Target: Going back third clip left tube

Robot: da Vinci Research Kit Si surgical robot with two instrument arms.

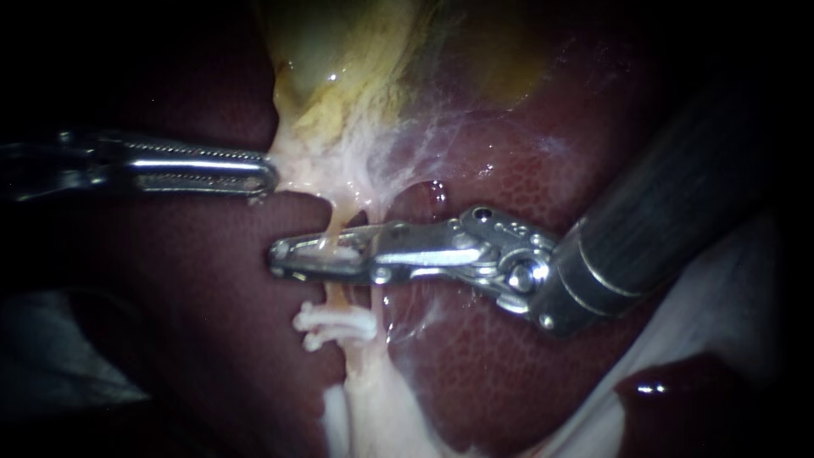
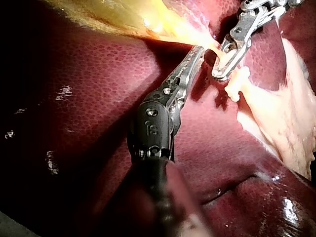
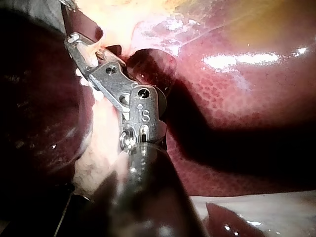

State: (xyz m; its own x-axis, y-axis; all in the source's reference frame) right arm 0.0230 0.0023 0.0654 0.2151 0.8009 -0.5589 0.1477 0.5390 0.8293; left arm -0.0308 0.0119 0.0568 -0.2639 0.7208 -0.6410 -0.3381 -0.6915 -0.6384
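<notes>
My right instrument [image 1: 284, 257] comes in from the upper right, and its long jaws straddle the thin yellowish left tube [image 1: 333, 227] with a small gap between them. A white clip [image 1: 343, 252] sits on the tube inside that gap. Just below the jaws, more white clips [image 1: 335, 323] cross the same tube. My left instrument [image 1: 268, 174] is shut on the pale tissue at the gallbladder's [image 1: 339, 51] lower end and holds it taut. In the left wrist view its jaws [image 2: 197, 51] lie beside the right instrument [image 2: 220, 70] and the clips [image 2: 237, 85]. The right wrist view shows the right instrument's jaws [image 3: 74, 39] from behind.
Dark red liver [image 1: 526, 178] lies all around and under the tubes. A whitish strand [image 1: 379, 203] runs just right of the left tube. Pale fatty tissue [image 1: 373, 407] continues below the clips. White sheeting [image 1: 729, 280] lies at the lower right.
</notes>
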